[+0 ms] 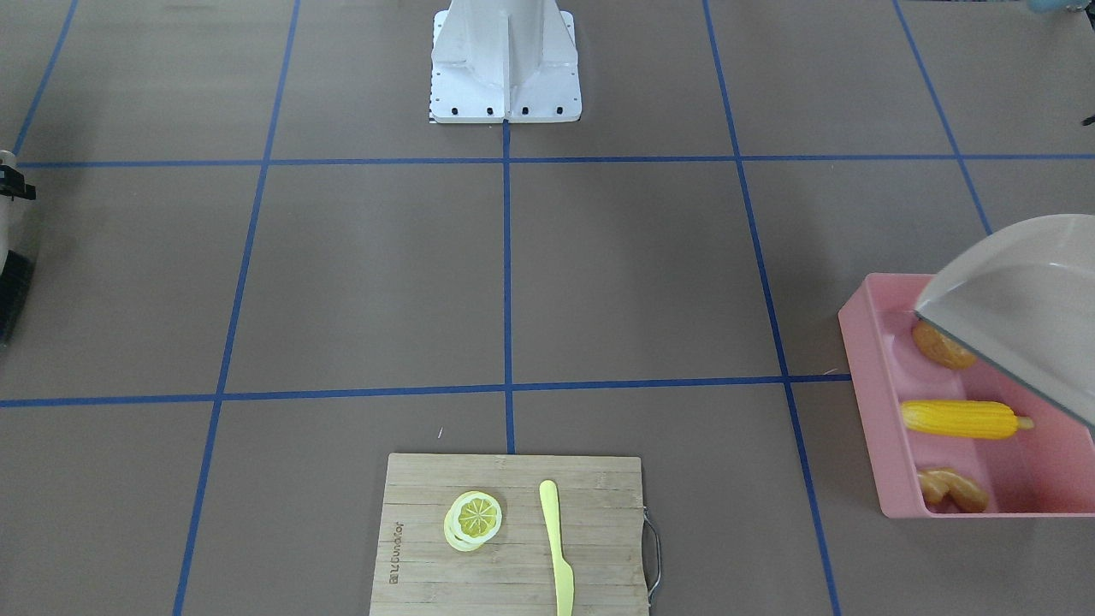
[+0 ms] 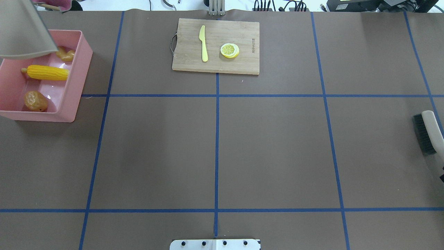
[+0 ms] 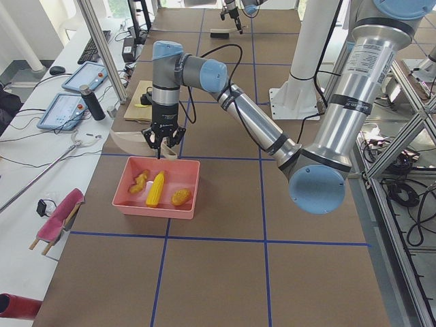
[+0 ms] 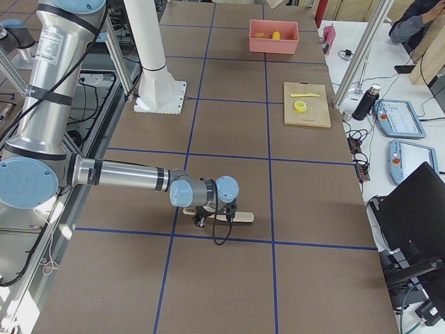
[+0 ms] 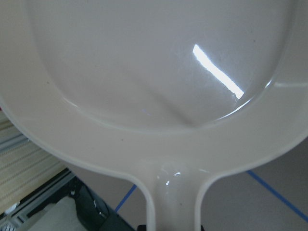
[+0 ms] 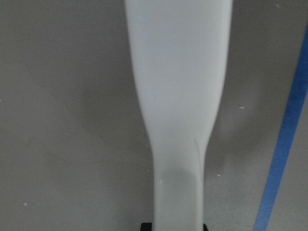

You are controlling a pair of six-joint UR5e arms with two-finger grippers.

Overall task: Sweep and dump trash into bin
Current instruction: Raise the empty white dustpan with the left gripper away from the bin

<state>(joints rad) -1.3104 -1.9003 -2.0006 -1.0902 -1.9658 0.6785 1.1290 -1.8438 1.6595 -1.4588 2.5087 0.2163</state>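
Note:
The pink bin (image 2: 74,90) stands at the table's left end; it also shows in the front view (image 1: 864,385). In it lie the corn cob (image 2: 47,72), the brown potato (image 2: 35,101) and the tan ginger root (image 2: 66,53). My left gripper (image 3: 162,138) is shut on the handle of the beige dustpan (image 5: 159,72). It holds the dustpan (image 1: 1018,299) raised and tilted over the bin's far corner, and the pan is empty. My right gripper (image 4: 207,217) is opening around the white handle of the brush (image 2: 428,133) low at the table's right end.
A wooden cutting board (image 2: 216,66) at the far middle edge carries a yellow plastic knife (image 2: 203,43) and a lemon slice (image 2: 229,50). The robot base (image 1: 505,64) stands at the near middle. Blue tape lines cross the brown table.

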